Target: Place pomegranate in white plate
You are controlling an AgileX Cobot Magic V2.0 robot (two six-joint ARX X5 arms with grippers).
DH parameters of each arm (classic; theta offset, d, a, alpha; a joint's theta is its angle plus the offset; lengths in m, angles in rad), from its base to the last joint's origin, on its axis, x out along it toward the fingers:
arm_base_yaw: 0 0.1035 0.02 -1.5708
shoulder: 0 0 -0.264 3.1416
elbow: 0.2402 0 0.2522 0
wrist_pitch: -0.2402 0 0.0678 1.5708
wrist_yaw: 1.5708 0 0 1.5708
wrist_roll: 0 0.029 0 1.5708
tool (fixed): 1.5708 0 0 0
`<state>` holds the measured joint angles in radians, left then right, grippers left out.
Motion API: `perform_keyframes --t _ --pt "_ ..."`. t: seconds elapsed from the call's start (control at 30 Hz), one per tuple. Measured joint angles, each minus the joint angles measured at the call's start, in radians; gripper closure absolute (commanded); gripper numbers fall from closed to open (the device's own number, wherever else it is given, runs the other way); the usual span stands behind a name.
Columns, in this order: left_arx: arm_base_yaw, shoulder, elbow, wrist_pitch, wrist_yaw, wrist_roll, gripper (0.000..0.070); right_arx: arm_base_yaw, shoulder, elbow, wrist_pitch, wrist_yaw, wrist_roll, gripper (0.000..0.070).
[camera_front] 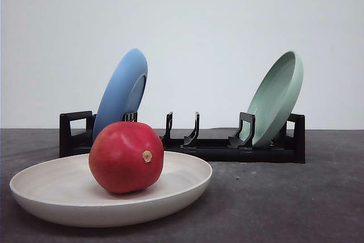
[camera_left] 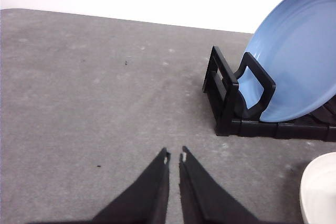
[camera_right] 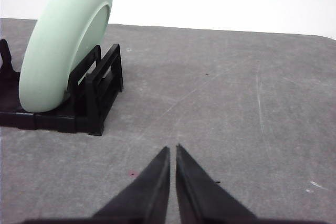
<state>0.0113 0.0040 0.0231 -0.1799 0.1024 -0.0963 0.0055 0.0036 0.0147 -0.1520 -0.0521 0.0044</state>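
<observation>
Your front camera: pomegranate sits in white plate, stem nub facing you, on grey bench. Behind: black rack holding blue plate and green plate. Your wrist cameras add: left gripper and right gripper, jaws clenched, grasping nothing, above bare bench.

Glossy red pomegranate rests in the white plate, apparently off-centre.
</observation>
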Motion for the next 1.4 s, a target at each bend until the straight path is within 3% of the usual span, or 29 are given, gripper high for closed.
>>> perform_keyframes --t 1.4 --pt "0.000 0.000 0.000 0.000 0.000 0.000 0.0685 0.000 0.000 0.000 0.000 0.000 0.000 0.0684"
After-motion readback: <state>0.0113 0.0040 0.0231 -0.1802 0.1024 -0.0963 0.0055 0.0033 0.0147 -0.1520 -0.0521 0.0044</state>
